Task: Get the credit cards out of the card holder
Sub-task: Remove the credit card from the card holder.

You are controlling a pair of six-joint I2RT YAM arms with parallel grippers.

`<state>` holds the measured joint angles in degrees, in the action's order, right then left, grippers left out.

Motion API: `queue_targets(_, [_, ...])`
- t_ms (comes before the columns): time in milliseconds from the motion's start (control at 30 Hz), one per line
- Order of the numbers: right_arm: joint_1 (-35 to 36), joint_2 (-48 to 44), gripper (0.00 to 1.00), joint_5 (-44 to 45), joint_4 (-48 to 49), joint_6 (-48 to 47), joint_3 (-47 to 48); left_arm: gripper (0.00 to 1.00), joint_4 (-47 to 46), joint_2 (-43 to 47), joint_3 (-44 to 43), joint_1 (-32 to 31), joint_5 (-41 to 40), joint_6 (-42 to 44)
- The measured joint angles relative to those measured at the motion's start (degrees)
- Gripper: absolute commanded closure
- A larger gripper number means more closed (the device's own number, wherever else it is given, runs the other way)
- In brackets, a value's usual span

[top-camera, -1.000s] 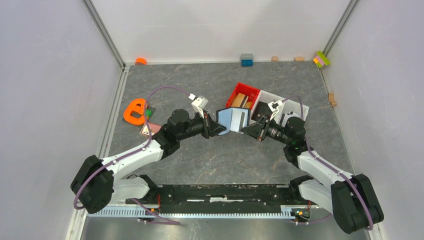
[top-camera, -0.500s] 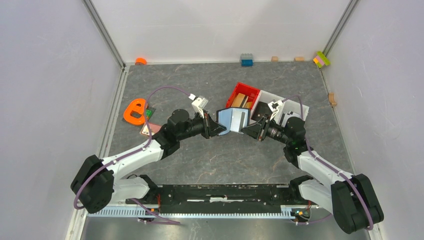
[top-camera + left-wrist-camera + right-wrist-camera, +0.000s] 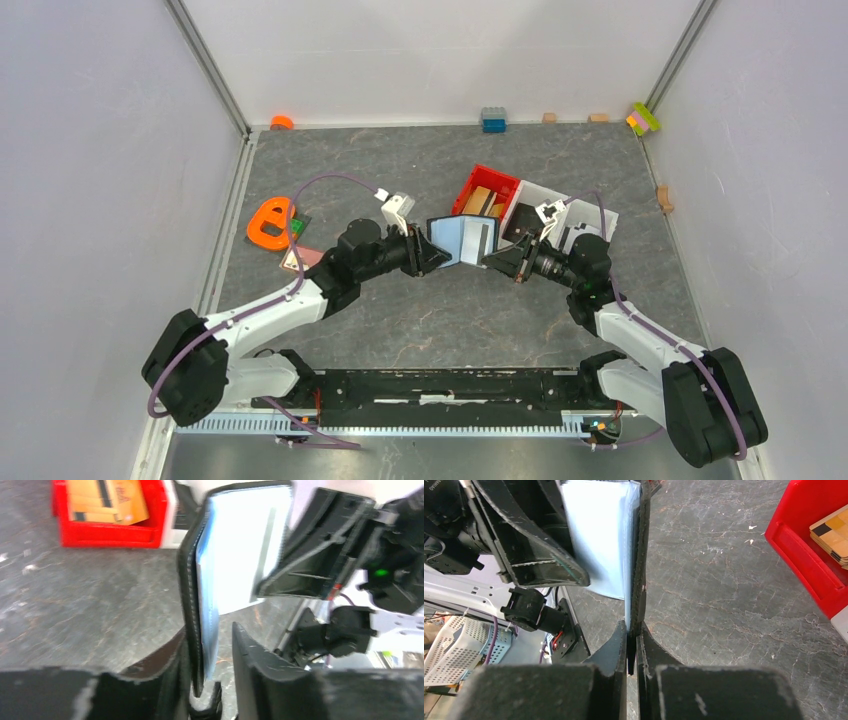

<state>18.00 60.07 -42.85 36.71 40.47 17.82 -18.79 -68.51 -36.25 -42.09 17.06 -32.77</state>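
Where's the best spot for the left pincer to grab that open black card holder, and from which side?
Its left flap's outer edge, from the left, one finger on each face. The card holder stands open on edge in a V, and the right pincer pinches the right flap.

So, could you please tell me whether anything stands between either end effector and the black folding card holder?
Nothing visible does. The right end effector pinches one flap of the black folding card holder; the left end effector straddles the other flap, jaws slightly apart.
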Motion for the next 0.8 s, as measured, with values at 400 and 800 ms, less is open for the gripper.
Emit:
queue_targets(400, [0.0,0.0,1.00,0.0,-0.1,0.1,0.0,0.32,15.2,5.1,-1.5,0.0,-25.4,-0.1])
queue_targets(800, [0.0,0.7,1.00,-0.8,0.3,1.7,0.0,0.48,-5.8,7.5,5.5,-0.1,-2.0,0.7])
